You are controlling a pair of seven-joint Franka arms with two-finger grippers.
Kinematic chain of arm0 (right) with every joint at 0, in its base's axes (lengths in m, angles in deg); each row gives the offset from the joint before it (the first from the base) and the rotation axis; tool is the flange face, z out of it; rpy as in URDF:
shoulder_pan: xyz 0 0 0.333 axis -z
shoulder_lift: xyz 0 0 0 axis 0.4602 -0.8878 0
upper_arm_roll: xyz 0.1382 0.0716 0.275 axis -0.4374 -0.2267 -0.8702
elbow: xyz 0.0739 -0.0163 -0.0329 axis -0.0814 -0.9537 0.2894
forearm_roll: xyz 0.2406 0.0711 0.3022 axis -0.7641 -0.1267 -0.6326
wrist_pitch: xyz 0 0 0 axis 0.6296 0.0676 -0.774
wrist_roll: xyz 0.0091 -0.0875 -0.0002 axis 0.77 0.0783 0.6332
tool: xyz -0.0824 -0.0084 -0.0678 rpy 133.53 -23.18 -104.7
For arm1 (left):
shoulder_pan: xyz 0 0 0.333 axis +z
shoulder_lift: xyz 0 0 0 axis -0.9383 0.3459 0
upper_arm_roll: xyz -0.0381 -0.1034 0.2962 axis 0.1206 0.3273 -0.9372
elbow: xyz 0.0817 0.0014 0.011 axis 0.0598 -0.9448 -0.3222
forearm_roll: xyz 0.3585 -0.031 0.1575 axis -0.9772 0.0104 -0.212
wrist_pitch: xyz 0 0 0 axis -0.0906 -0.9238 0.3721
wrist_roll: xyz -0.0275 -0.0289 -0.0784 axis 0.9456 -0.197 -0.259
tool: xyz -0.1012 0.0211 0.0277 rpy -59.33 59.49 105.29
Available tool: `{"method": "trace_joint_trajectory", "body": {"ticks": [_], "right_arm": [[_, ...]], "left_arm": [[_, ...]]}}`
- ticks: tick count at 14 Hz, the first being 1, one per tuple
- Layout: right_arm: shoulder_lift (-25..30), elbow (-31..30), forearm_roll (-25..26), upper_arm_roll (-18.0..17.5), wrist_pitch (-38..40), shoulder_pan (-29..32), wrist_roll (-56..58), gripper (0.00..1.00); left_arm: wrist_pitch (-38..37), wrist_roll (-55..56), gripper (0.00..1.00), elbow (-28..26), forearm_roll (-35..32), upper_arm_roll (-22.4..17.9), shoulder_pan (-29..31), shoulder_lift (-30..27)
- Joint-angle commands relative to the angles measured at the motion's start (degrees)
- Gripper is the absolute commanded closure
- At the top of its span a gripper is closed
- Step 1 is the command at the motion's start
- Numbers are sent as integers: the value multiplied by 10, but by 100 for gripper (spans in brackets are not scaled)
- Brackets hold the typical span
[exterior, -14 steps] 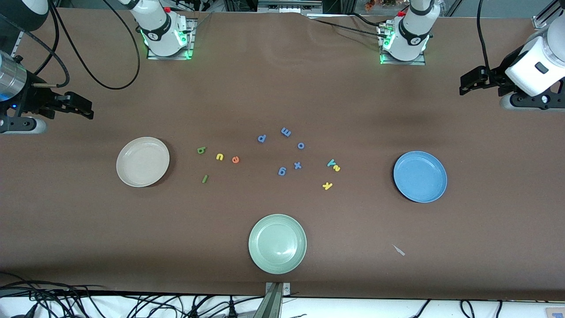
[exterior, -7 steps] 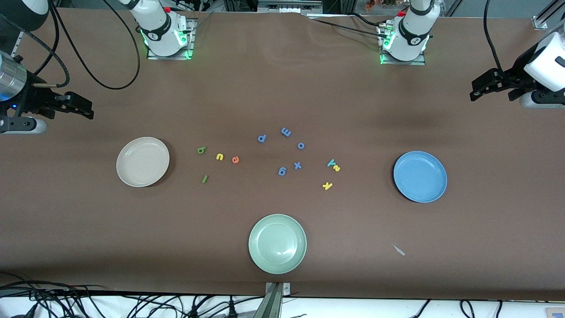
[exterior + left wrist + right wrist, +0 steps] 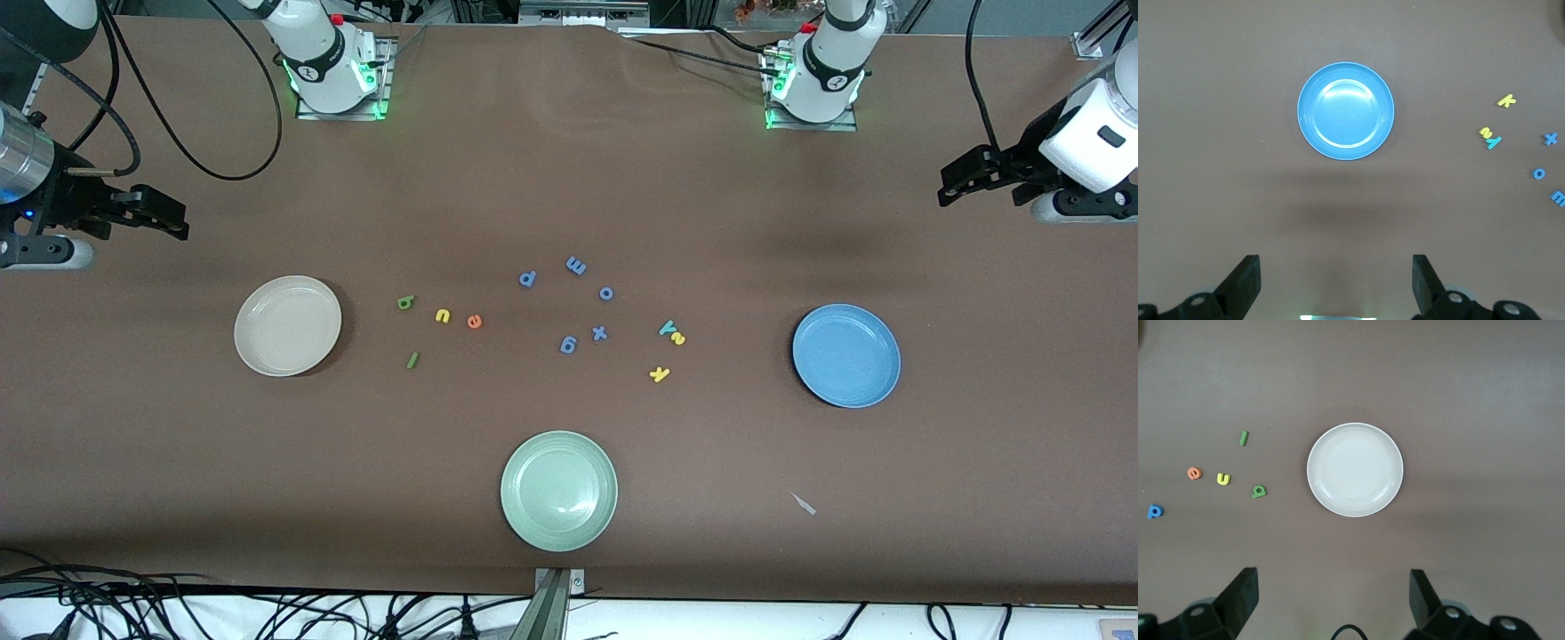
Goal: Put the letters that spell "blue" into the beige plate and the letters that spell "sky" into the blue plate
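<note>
The beige plate (image 3: pixel 287 325) (image 3: pixel 1355 470) lies empty toward the right arm's end. Beside it on the cloth are green b (image 3: pixel 405 302), yellow u (image 3: pixel 443 315), orange e (image 3: pixel 474 322) and green l (image 3: pixel 412 359). The blue plate (image 3: pixel 846 356) (image 3: pixel 1345 111) lies empty toward the left arm's end, with teal y (image 3: pixel 666 327), yellow s (image 3: pixel 677 338) and yellow k (image 3: pixel 659 373) beside it. My right gripper (image 3: pixel 180 222) (image 3: pixel 1333 597) hangs open above the cloth near the beige plate. My left gripper (image 3: pixel 951 185) (image 3: pixel 1337 280) hangs open above the cloth near the blue plate. Both hold nothing.
A pale green plate (image 3: pixel 558 490) lies nearest the front camera. Blue letters p (image 3: pixel 527 278), m (image 3: pixel 575 265), o (image 3: pixel 606 292), g (image 3: pixel 568 343) and x (image 3: pixel 599 333) are scattered mid-table. A small grey scrap (image 3: pixel 803 503) lies near the front edge.
The left arm has swung toward its end of the table and come partly back. The right arm and all the letters have stayed put.
</note>
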Motion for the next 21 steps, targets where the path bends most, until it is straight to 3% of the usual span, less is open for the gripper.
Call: {"method": "trace_joint_trajectory", "body": {"ticks": [1, 8, 13, 21], "right_arm": [[0, 6, -11, -3, 6, 4, 3, 0], [0, 7, -10, -3, 9, 4, 0, 0], [-1, 5, -10, -3, 10, 3, -3, 0], [-62, 2, -10, -5, -52, -24, -33, 0]], "left_arm": [[8, 1, 0, -14, -16, -1, -3, -14], [15, 1, 0, -14, -11, 0, -5, -9], [90, 1, 0, -41, -5, 4, -26, 6], [184, 1, 0, -40, 44, 15, -80, 88]]}}
